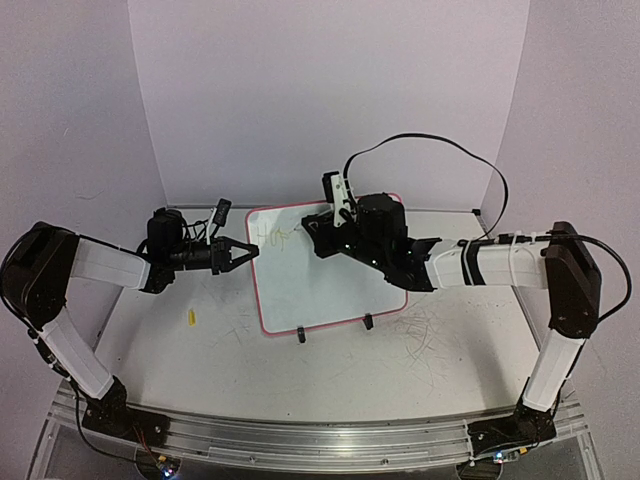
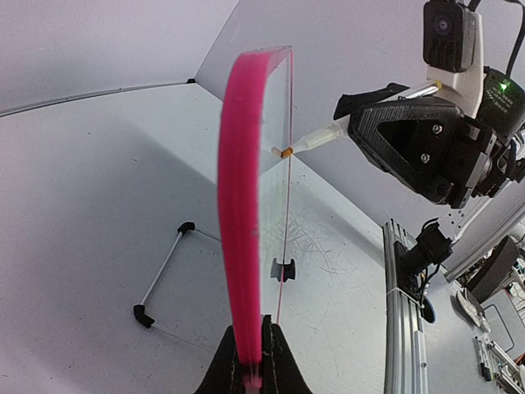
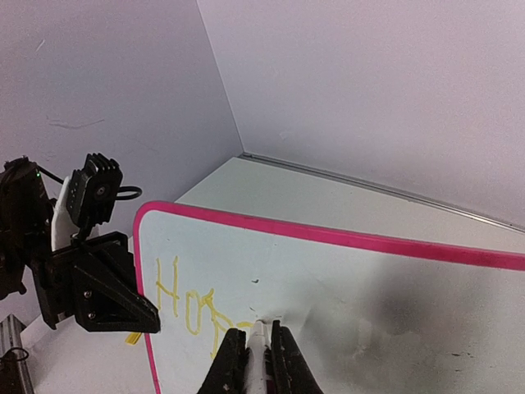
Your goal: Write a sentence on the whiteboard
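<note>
Right wrist view: right jaws clamp a white marker [image 3: 257, 359], its tip just ahead touching the pink-framed white whiteboard [image 3: 353, 279] near yellow handwriting [image 3: 187, 305]; left jaws clamp its frame.

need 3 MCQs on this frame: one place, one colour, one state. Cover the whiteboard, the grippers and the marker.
1. The left gripper grips the whiteboard at its: A) left edge B) top edge C) clip foot
2. The started sentence is written in: A) black B) yellow C) blue
3. The marker is: A) lying on the table B) capped, held away from the board C) held in the right gripper, tip on the board

1 A: the jaws are shut on that edge in the top and left wrist views.
2 B: yellow letters show in the right wrist view.
3 C: the tip meets the board face in both wrist views.
</note>
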Motion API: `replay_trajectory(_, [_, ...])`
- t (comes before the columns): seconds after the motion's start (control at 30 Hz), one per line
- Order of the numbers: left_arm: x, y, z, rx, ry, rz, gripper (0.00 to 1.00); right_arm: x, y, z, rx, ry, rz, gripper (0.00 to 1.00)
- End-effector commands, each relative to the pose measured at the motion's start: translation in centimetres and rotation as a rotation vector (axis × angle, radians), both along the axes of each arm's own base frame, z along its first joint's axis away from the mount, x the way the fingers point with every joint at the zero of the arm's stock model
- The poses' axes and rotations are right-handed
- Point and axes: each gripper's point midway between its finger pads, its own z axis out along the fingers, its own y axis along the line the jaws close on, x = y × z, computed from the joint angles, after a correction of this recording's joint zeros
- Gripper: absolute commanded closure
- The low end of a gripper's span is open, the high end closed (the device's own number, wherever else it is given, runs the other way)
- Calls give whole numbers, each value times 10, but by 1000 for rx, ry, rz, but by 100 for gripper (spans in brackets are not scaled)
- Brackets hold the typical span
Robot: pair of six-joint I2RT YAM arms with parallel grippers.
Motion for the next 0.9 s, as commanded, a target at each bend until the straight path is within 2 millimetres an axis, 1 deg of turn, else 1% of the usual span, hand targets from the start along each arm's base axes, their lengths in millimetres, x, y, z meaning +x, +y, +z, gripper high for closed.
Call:
replay_trajectory(0.0, [7,1,29,-3,-150,20,100,10,2,23,42,-48,-20,100])
replay_trajectory(0.5, [8,1,30,-3,-153,21,100,9,9,8,26,-16,-3,100])
replay_trajectory(0.67, [8,1,30,-3,-154,22,100,2,12,2,19,0,26,100])
replay_trajectory(0.87, [8,1,30,-3,-154,22,100,-1,11,-5,10,12,25,100])
